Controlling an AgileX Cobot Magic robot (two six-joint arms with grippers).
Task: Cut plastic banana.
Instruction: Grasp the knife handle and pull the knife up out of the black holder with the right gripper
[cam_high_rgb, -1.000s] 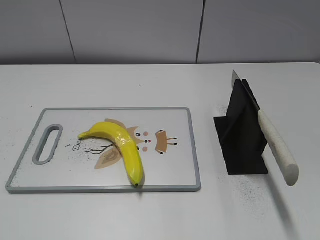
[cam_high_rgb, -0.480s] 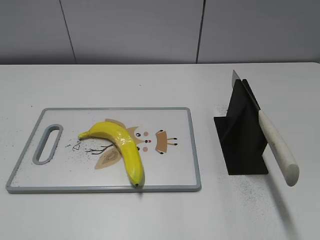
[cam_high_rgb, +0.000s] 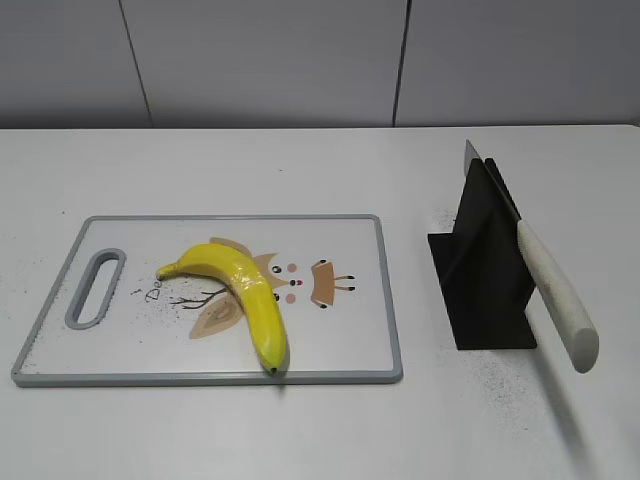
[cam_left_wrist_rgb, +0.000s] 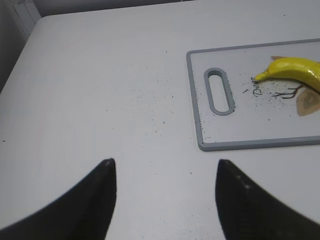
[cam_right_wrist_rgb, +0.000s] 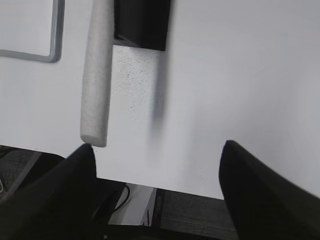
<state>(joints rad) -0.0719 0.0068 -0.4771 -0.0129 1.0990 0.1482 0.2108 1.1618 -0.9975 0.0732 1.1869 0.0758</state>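
White laminate covers the bench (cam_high_rgb: 300, 170), which carries everything and is speckled with fine dark crumbs around the things on it. On its left half lies the cutting board (cam_high_rgb: 340, 355), white with a grey rim, a slotted grip at its left end and a cartoon face printed at its middle. To the right of the board, well apart from it, stands the black knife stand (cam_high_rgb: 480, 280), an upright fin on a flat foot. The knife (cam_high_rgb: 545, 285) leans in the stand, its blade tip pointing up and far and its pale speckled handle slanting down toward the near right, past the foot. The plastic banana (cam_high_rgb: 240, 290) lies flat on the board, left of centre, stem end to the left and its dark tip just inside the near rim. The left end effector (cam_left_wrist_rgb: 165, 200) hangs over bare bench left of the board, fingers spread wide and holding nothing. The right end effector (cam_right_wrist_rgb: 157, 187) hangs over the near edge of the bench, fingers likewise spread, the handle's butt close beside its left finger.
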